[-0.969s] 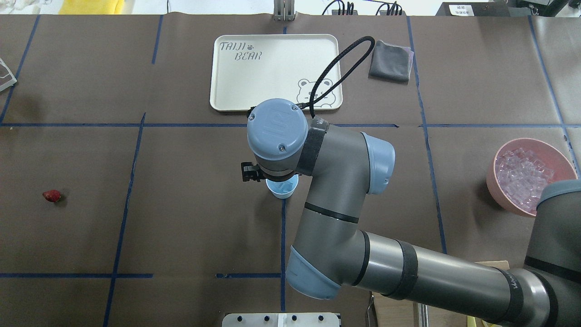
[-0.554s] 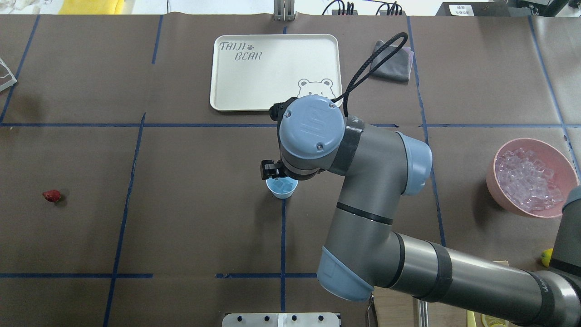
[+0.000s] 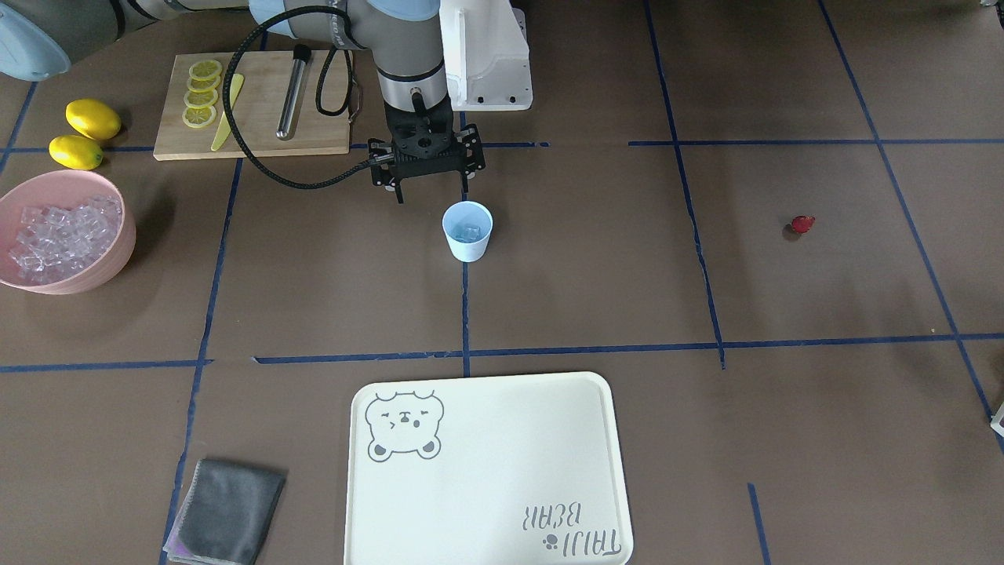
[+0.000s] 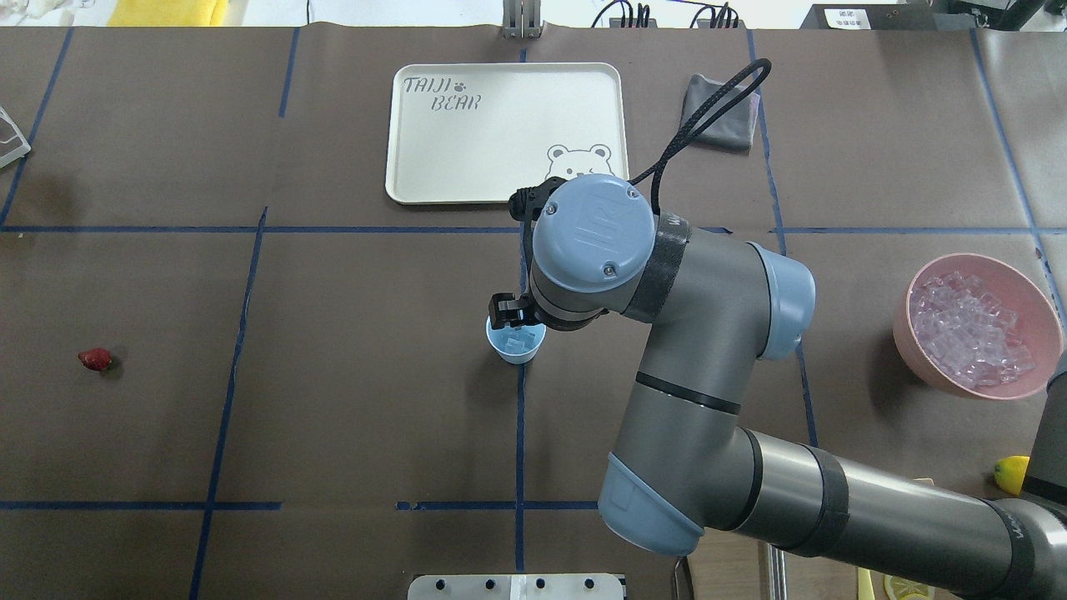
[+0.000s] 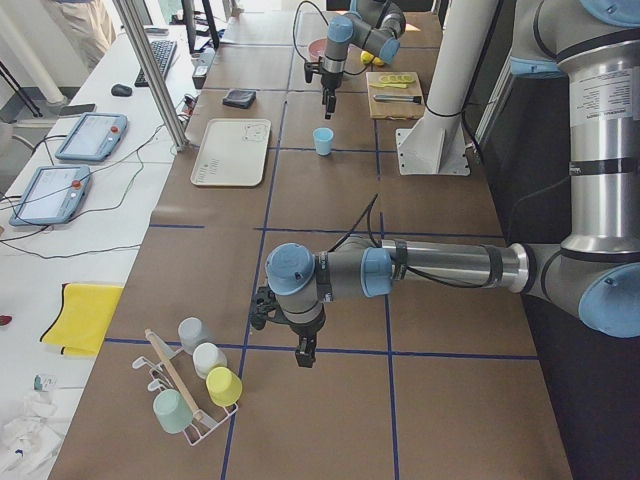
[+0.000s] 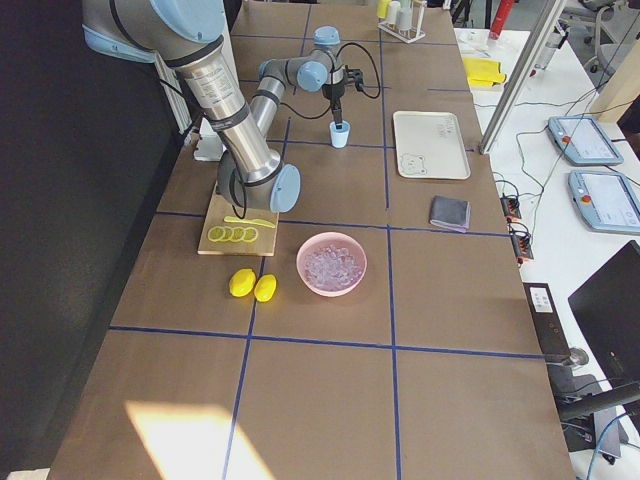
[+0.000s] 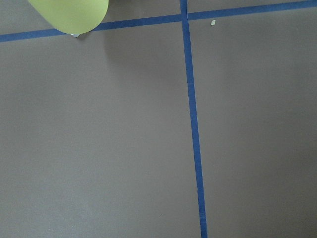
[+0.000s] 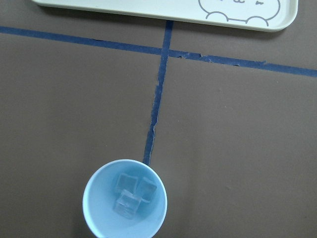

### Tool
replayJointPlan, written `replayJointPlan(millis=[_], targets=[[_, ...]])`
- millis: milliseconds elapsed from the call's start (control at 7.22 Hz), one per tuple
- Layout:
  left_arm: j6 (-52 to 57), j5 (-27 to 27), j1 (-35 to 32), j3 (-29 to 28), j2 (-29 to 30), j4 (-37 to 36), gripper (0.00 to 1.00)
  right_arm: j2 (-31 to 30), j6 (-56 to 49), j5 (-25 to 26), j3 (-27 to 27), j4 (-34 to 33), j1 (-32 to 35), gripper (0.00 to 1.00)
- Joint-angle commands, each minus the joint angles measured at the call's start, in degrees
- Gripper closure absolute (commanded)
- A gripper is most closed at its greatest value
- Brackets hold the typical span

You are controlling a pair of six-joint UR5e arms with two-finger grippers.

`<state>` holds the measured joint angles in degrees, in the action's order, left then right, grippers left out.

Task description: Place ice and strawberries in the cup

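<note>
The light blue cup stands upright at the table's middle on a blue tape line, with a few cubes of ice in it. From the right wrist the cup and its ice show at the bottom edge. My right gripper hangs open and empty just behind the cup, on the robot's side, mostly hidden under the wrist in the overhead view. More ice fills the pink bowl. The strawberry lies alone far to the left. My left gripper hangs over bare table; it is empty, but I cannot tell whether it is open or closed.
A cream tray and a grey cloth lie beyond the cup. A cutting board with lemon slices and two lemons sit near the bowl. A rack of cups stands beside the left arm.
The right arm has swung to the right, off the cup, so that more of the cup and its ice shows. The cup, the bowl and the strawberry have not moved.
</note>
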<state>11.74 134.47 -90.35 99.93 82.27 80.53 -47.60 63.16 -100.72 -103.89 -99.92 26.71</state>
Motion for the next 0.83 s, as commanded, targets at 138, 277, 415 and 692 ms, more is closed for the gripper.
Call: replayJointPlan(millis=[138,277,415,692], targets=[[0.13,-0.09,0.09,0.09,0.17,0.07,0.00,-0.04,-2.93,-2.18,0.01,-0.45,3.15,0.00],[-0.05,-0.09,0.17,0.87,0.78,-0.02,0.00,-0.91,-6.87,-7.24,0.09,-0.45,7.69,0.00],[-0.05,-0.09,0.26,2.36,1.31,0.33,0.00,-1.96,-13.00,-10.86,0.18,-1.58,12.35,0.00],[-0.40,-0.35,0.26,2.29,3.25,5.66,0.00,-7.13,-29.33,-18.68,0.01,-3.70,23.41,0.00]])
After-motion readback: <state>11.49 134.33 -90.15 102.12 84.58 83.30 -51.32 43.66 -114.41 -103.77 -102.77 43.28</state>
